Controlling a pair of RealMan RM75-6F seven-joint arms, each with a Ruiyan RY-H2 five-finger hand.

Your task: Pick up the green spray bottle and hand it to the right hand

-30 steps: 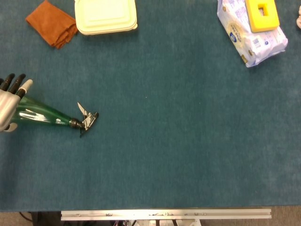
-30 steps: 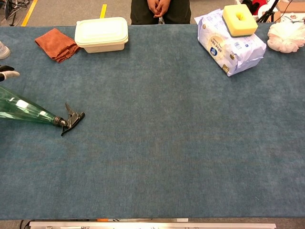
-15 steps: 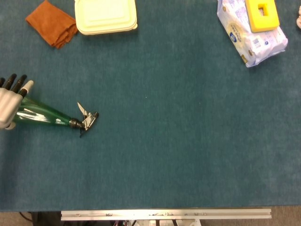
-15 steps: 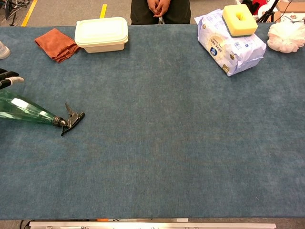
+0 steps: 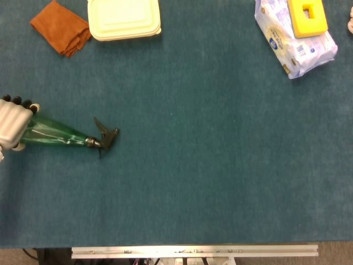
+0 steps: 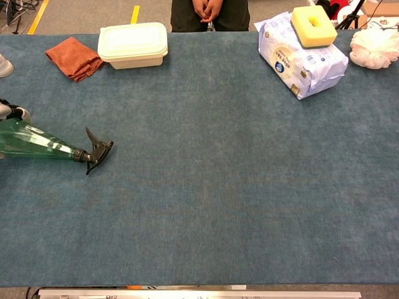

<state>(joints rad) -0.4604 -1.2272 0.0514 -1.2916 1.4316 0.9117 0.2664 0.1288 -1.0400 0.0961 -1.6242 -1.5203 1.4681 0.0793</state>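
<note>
The green spray bottle lies on its side near the table's left edge, its black trigger head pointing right. My left hand wraps its fingers over the bottle's thick base at the left frame edge. The chest view shows the same bottle and only the tips of the left hand's fingers curled over it. The right hand shows in neither view.
A rust-coloured cloth and a cream lidded box lie at the back left. A wipes pack with a yellow sponge on it is at the back right, with a white puff beside it. A person stands behind the table.
The left hand's fingers have closed down around the bottle's base. The bottle has turned and slid slightly right, its trigger head now a little further right.
</note>
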